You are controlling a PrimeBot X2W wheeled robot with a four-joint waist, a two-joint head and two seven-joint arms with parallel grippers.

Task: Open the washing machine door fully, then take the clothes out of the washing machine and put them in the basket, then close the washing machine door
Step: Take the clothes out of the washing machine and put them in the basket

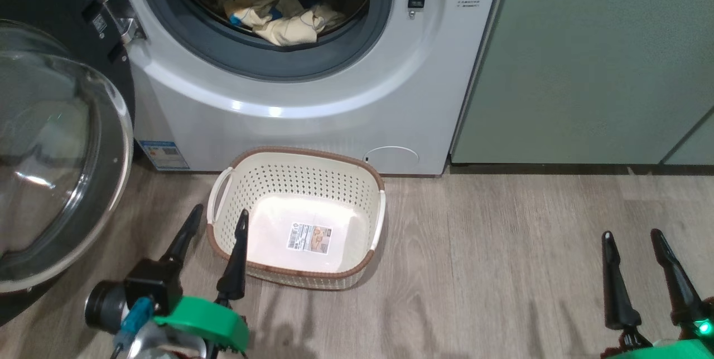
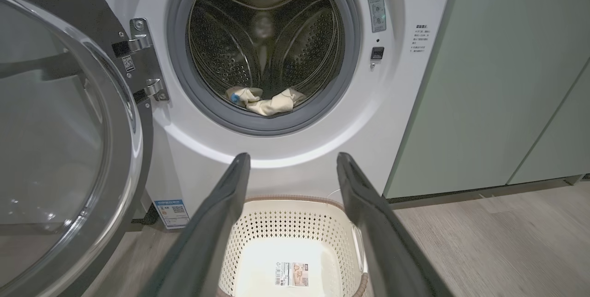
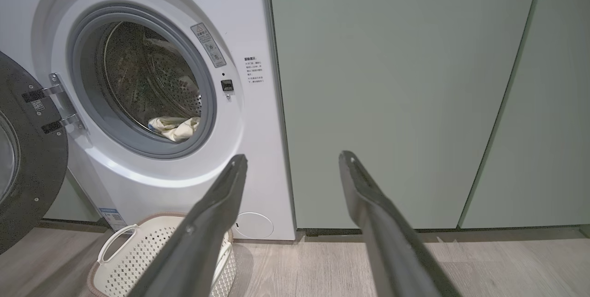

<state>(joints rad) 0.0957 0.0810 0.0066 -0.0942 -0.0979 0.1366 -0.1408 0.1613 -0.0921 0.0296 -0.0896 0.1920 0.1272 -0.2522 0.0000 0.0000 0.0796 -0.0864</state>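
Observation:
The white washing machine [image 1: 346, 97] stands ahead with its round door [image 1: 50, 153] swung open to the left, glass bowl facing me. Pale-yellow clothes [image 1: 279, 13] with a blue piece lie at the front of the steel drum, also seen as clothes [image 2: 267, 101] and clothes [image 3: 174, 127]. The cream basket [image 1: 368, 172] sits on the floor before the washer, holding nothing but its label. My left gripper [image 1: 218, 219] is open over the basket's left edge. My right gripper [image 1: 632, 234] is open, low at the right, well away from the washer.
Pale green cabinets [image 1: 591, 58] stand right of the washer. Wood-look floor [image 1: 502, 270] spreads right of the basket. The open door takes up the space at the left, close beside my left arm.

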